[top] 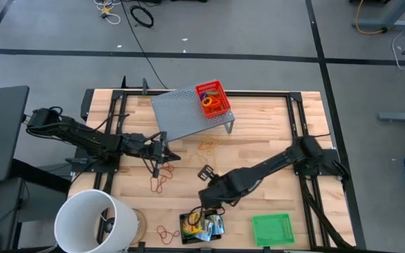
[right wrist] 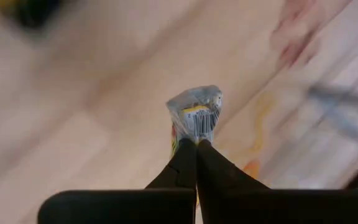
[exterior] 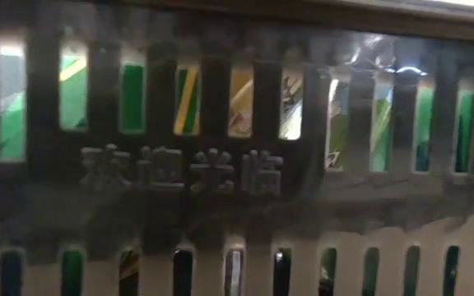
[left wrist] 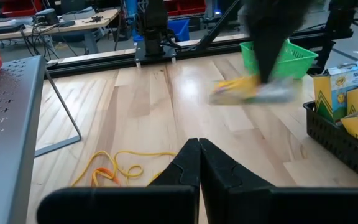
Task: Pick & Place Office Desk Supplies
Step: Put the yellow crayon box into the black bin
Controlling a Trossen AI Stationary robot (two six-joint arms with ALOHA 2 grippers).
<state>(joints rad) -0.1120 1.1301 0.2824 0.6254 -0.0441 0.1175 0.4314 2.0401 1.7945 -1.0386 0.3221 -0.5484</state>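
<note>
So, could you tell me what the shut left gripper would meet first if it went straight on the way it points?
Probably bare wooden table; the left gripper aims past the tan-orange rubber bands. Depth is unclear.

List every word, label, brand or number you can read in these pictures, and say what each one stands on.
Yellow-green crayon box standing in the black mesh tray: has print, too blurred to read.
Dark slotted wall filling the low view: four raised characters, not Latin letters; I cannot read them.
Clear-wrapped packet pinched in the right gripper: a barcode, digits unreadable.
Nothing else bears text.
</note>
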